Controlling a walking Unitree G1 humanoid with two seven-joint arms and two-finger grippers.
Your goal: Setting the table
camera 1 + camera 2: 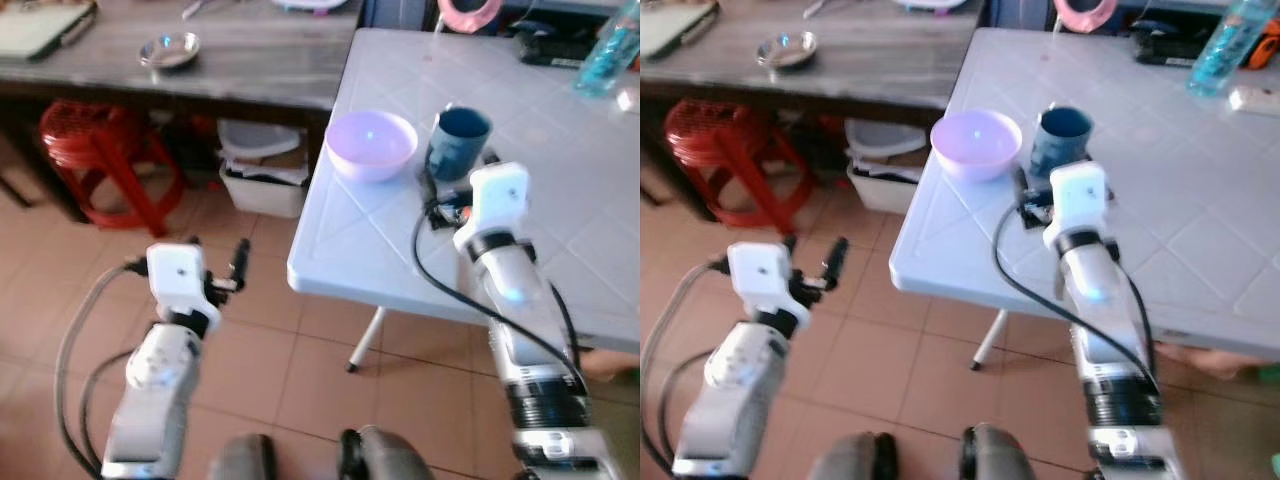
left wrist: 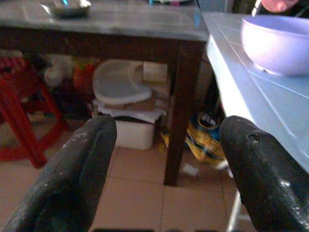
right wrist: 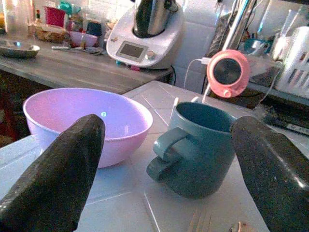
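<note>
On white bench (image 1: 560, 220), near corner: teal mug (image 3: 200, 147) just beside lilac plastic bowl (image 3: 87, 121). Right end effector (image 3: 169, 193) wide open, empty, facing mug. Mug likely rigid, glazed, slippery; grip across body. Left end effector (image 2: 164, 159) open, empty, off bench.

A smooth, glossy plastic finish is seen on the lilac bowl (image 3: 87, 116). The teal mug (image 3: 198, 147) looks matt and smooth. The white table (image 1: 560, 230) appears moulded plastic with a tile-like pattern. Grained wood is shown by the side table (image 1: 250, 55), shiny metal by the small dish (image 1: 169, 49). The stool (image 1: 95, 150) looks red plastic.
</note>
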